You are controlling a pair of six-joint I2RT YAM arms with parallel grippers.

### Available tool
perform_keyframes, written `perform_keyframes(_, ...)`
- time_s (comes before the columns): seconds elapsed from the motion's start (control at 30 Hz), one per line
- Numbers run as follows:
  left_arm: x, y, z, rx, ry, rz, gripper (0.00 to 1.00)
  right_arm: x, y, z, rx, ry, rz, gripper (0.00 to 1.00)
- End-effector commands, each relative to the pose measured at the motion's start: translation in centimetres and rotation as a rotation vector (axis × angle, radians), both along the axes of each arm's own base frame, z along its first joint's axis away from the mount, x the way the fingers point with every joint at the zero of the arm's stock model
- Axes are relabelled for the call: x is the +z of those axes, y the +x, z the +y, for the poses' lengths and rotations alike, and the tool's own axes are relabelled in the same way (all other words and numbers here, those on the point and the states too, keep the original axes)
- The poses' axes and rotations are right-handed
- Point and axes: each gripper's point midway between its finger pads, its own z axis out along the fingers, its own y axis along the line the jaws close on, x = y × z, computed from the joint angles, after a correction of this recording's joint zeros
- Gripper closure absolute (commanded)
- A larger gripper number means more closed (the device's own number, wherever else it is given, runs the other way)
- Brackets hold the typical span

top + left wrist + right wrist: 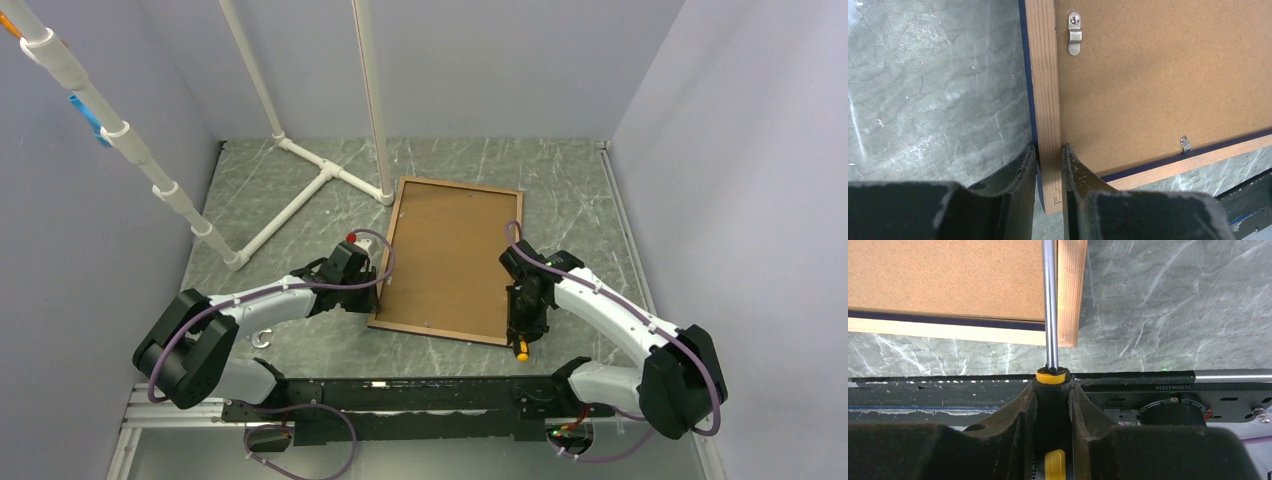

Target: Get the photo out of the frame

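Observation:
The frame (pixel 437 332) lies face down on the marble table, its bare wood back and navy edge up. The brown backing board (pixel 450 255) fills it and hides the photo. My left gripper (pixel 376 283) is shut on the frame's left moulding (pixel 1044 90) near the near corner, one finger on each side. My right gripper (pixel 522 318) is shut on a black and yellow screwdriver (pixel 1050 305). The screwdriver's steel shaft runs along the frame's right side (pixel 1070 290). Its tip is out of view.
Metal turn clips (pixel 1074 34) hold the backing board (pixel 1158 75) in the frame; a smaller one (pixel 1186 144) sits on the near side. A white pipe stand (pixel 300 190) is at the back left. The black base rail (pixel 400 395) runs along the near edge.

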Motion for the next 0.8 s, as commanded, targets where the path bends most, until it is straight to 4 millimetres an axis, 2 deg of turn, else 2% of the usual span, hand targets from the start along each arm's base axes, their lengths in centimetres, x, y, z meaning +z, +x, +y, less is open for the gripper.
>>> perform_keyframes(0.0,-2.2,-2.5,1.5,-0.016,0.075,0.083,1.00,-0.4,0.8,-0.6,-0.034,-0.038,-0.040,1.00)
perform_keyframes(0.33,-2.2,-2.3,1.3,-0.020,0.078,0.085,1.00,0.1,-0.8,-1.4,-0.047,-0.043,-0.020,1.00)
perform_keyframes(0.53,-2.3,-2.5,1.4,-0.029,0.082,0.091,1.00,-1.4,0.4,-0.7,-0.039,-0.037,-0.038,1.00)
perform_keyframes(0.77,-2.3,-2.7,1.6,-0.049,0.088,0.079,1.00,-1.6,2.3,-0.3,-0.007,-0.051,-0.068,1.00)
